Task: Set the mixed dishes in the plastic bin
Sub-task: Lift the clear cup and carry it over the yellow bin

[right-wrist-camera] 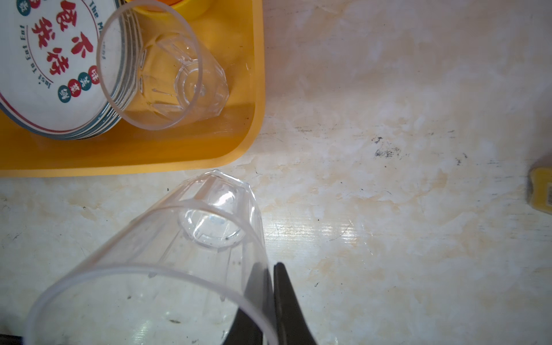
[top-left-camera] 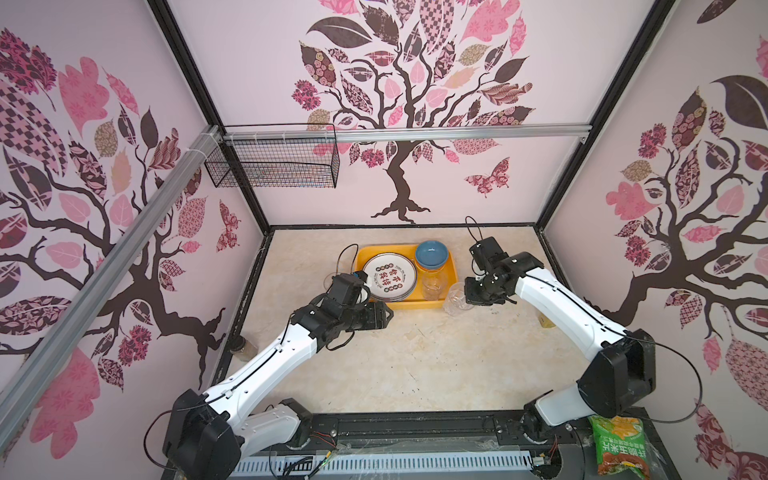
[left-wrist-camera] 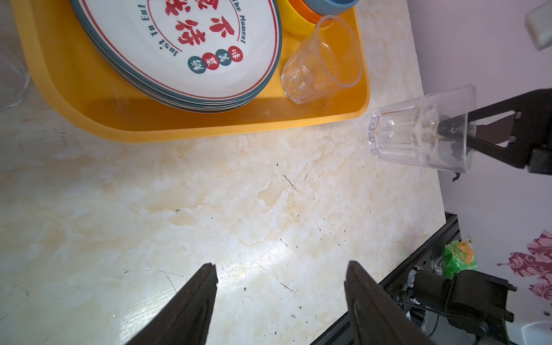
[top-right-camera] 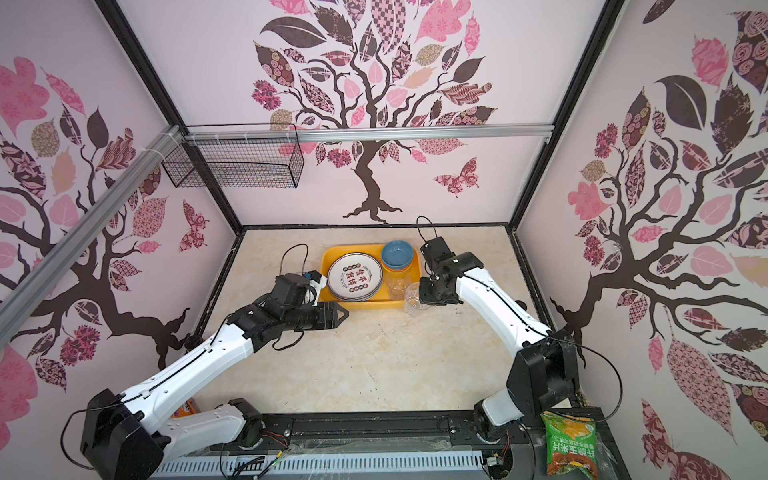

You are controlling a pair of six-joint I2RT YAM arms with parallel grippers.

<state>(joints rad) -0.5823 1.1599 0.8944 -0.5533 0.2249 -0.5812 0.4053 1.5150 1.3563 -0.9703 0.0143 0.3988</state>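
Observation:
The yellow-orange plastic bin (top-left-camera: 440, 306) (top-right-camera: 361, 306) holds a stack of white plates (top-left-camera: 390, 276) (top-right-camera: 354, 276) with red characters. It also holds a blue bowl (top-left-camera: 432, 254) (top-right-camera: 398, 253) nested on orange and yellow bowls, and a clear tumbler (top-left-camera: 434, 286) (right-wrist-camera: 167, 77). My right gripper (right-wrist-camera: 273, 268) (top-left-camera: 467, 296) is shut on the rim wall of a second clear tumbler (top-left-camera: 456, 297) (left-wrist-camera: 418, 134) (right-wrist-camera: 194, 239), just outside the bin's near right corner. My left gripper (left-wrist-camera: 280, 268) (top-left-camera: 386, 316) is open and empty over bare table in front of the bin.
A black wire basket (top-left-camera: 274, 160) hangs on the back rail at the left. A green snack bag (top-left-camera: 619, 444) lies at the front right edge. A brown bottle (top-left-camera: 245, 347) stands by the left wall, and a yellow object (right-wrist-camera: 540, 188) lies near the right wall.

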